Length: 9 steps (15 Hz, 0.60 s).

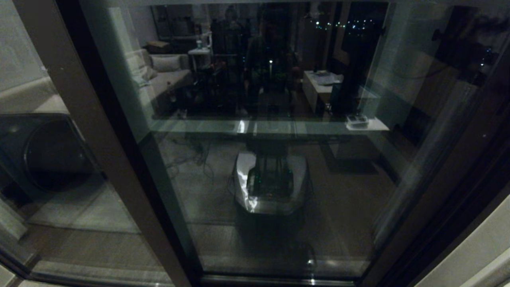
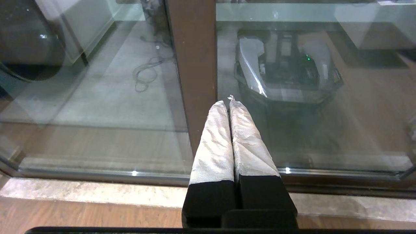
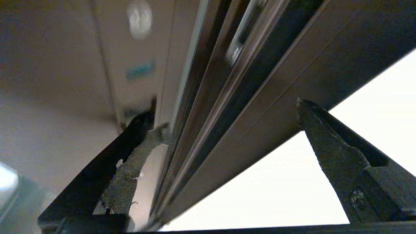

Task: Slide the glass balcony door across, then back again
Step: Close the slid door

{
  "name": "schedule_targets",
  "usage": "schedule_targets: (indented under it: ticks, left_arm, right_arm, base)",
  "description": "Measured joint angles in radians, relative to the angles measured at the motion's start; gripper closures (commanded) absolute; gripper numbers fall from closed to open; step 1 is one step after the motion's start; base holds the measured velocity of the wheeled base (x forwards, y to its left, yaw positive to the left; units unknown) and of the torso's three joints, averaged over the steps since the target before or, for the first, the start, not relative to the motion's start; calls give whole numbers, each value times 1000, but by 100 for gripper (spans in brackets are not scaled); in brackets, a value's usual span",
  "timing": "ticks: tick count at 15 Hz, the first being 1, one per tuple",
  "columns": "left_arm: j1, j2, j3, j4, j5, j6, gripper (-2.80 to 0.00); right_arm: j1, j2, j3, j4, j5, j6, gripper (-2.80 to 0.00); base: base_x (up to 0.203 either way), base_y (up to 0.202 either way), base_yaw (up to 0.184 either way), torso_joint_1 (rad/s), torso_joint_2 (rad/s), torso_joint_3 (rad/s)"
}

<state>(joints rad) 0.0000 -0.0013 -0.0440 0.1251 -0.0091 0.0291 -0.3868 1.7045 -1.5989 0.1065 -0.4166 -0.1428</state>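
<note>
Our head camera looks down through the glass balcony door (image 1: 271,159); the left wrist view shares its reflection, and the right wrist apparently hugs the frame.

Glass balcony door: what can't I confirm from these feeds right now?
- Head view: neither arm shows; reflections of the room cover the glass balcony door.
- Right wrist view: the open right gripper straddles the door's stile; contact can't be judged, and the frame is blurred.
- Left wrist view: the shut left gripper points at a brown post; touching or apart is unclear.
</note>
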Motion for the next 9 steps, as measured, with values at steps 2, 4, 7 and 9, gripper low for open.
schedule_targets:
  ticks: [2, 4, 7, 9]
  left_arm:
    - [1, 0, 0, 0, 0, 0, 0]
    - [0, 0, -1, 0, 0, 0, 0]
    - [1, 0, 0, 0, 0, 0, 0]
    - [0, 0, 0, 0, 0, 0, 0]
  right_arm:
    - [-7, -1, 5, -7, 6, -1, -280]
    - [-11, -7, 7, -5, 17, -2, -280]
    - [-14, -38, 17, -2, 50, -2, -280]
    - [-16, -77, 41, -5, 73, -5, -280]
  base:
    - [0, 0, 0, 0, 0, 0]
    - [0, 0, 0, 0, 0, 0]
    - [0, 0, 0, 0, 0, 0]
    - [0, 0, 0, 0, 0, 0]
